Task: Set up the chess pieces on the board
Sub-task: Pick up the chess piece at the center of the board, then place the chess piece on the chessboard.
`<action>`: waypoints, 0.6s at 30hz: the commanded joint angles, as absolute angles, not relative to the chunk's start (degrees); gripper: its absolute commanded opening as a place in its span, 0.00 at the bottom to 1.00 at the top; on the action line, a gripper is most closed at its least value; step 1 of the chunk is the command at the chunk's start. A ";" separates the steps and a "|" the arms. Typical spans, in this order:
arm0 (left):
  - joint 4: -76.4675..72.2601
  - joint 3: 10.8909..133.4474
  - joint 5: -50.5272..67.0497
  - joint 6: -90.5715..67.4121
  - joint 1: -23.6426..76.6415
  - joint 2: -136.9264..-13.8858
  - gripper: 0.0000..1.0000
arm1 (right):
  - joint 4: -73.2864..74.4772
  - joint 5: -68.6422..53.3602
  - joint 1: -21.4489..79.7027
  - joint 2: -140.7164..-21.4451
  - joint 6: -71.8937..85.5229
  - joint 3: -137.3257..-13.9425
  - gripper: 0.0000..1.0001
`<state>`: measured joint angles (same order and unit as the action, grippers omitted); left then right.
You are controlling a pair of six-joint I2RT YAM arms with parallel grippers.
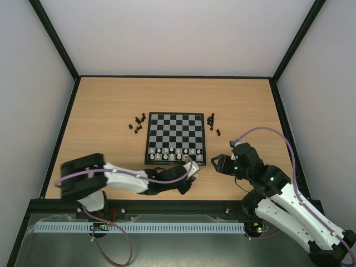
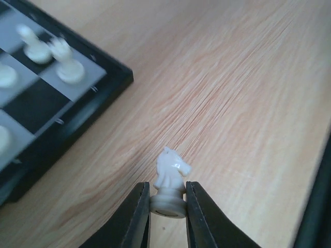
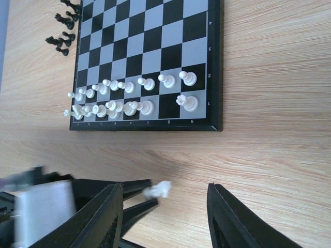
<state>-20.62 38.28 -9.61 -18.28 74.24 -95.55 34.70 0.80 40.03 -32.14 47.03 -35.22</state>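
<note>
left gripper (image 2: pixel 168 202) gripping small white plastic knight (image 2: pixel 171 173) near black-rimmed checkered board (image 2: pixel 117 77), rim marks unreadable, right gripper (image 3: pixel 165 199) jaws standing apart

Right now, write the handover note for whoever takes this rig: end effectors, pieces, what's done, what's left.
Left end effector: shut on a white knight, just off the board's near right corner.
Right end effector: open, empty, beside that corner.
Done: white pieces fill the two near rows, bar one back-row square next to the corner piece.
Left: seat the knight, probably in that gap; then all black pieces, clustered on the table both sides of the board.
</note>
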 commanded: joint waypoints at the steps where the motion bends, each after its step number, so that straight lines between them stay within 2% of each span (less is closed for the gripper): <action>1: -20.07 33.63 -10.91 -20.92 75.60 -82.69 0.13 | 34.41 -3.06 39.80 -33.58 45.49 -38.50 0.46; 8: -11.75 31.81 -17.37 -18.56 82.07 -61.75 0.13 | 27.92 -22.70 39.67 -36.86 45.35 -42.54 0.46; 18: 2.54 30.36 -21.68 -18.45 88.95 -39.19 0.15 | 11.31 -46.31 39.64 -38.68 57.06 -42.34 0.45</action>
